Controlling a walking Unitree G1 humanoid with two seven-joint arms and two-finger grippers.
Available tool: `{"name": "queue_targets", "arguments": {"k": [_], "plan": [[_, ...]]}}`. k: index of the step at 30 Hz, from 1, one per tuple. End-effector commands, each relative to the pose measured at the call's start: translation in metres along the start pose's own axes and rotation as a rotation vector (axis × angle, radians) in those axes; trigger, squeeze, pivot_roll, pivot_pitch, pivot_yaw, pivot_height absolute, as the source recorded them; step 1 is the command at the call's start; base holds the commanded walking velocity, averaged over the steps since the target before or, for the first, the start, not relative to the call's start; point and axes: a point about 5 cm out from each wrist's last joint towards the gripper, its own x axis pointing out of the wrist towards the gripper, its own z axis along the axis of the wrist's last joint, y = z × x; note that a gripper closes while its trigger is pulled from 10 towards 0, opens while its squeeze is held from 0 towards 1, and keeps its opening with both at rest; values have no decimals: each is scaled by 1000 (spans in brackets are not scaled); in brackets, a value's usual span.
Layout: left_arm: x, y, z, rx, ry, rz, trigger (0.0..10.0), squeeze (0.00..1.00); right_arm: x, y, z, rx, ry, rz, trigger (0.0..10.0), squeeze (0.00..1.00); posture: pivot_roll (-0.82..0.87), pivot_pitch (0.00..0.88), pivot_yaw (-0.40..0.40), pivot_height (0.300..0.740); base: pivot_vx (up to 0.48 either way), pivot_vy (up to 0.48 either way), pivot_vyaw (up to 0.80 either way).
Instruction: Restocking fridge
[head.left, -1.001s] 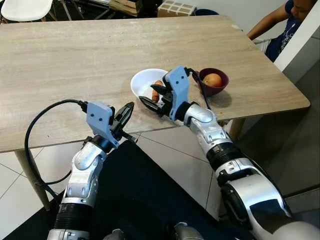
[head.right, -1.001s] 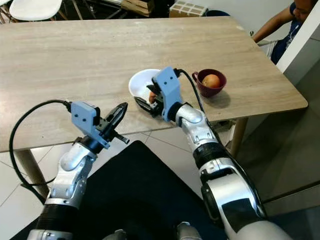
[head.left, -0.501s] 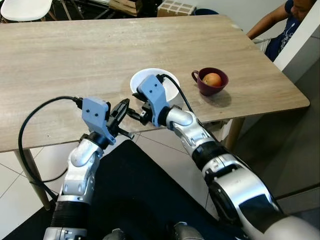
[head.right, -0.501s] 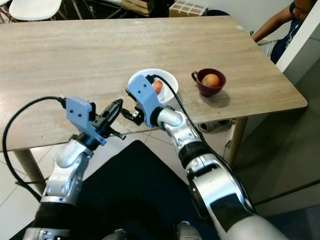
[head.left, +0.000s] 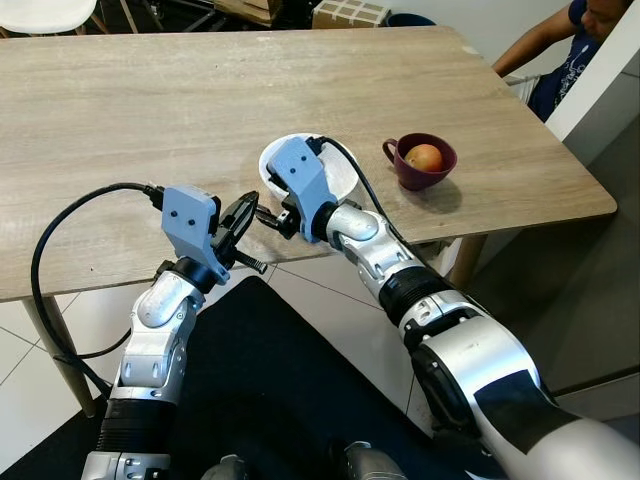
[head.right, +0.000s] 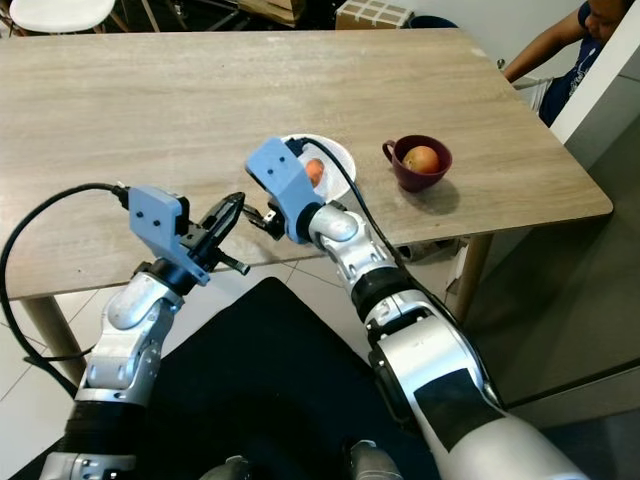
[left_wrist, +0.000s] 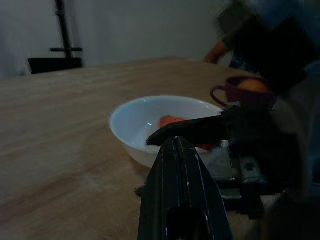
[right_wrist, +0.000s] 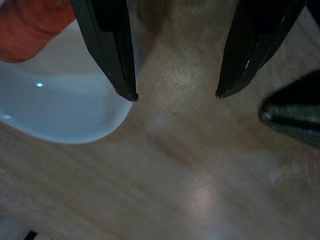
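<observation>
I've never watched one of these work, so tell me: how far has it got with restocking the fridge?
Hardly begun, by the look of it. Nothing done: the white bowl with its orange food and the maroon cup holding a round fruit sit on the wooden table. In hand: nothing; the open right end effector and shut left end effector hover beside the bowl. Left: everything.

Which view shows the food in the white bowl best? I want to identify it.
The left wrist view: it looks into the white bowl and shows the orange food lying there. The right eye view catches a little; the right wrist view shows a cropped edge.
</observation>
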Motion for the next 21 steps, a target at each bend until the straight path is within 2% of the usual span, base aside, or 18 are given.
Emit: {"name": "queue_targets", "arguments": {"k": [1, 8, 13, 21], "plan": [[-2, -7, -1, 8, 25, -68, 10000, 0, 0, 6, -12, -31, 73, 28, 10000, 0, -65, 236, -78, 740, 0, 0, 0], [0, -3, 1, 19, 31, -75, 10000, 0, -2, 3, -20, -39, 118, -24, 10000, 0, -48, 245, -65, 740, 0, 0, 0], [0, 1, 7, 29, 32, -88, 10000, 0, -3, -3, -16, -5, 97, -67, 10000, 0, -8, 246, -43, 740, 0, 0, 0], [-1, 11, 12, 61, 42, -80, 10000, 0, -2, -10, -6, 0, 61, -109, 10000, 0, 27, 249, -21, 740, 0, 0, 0]]}}
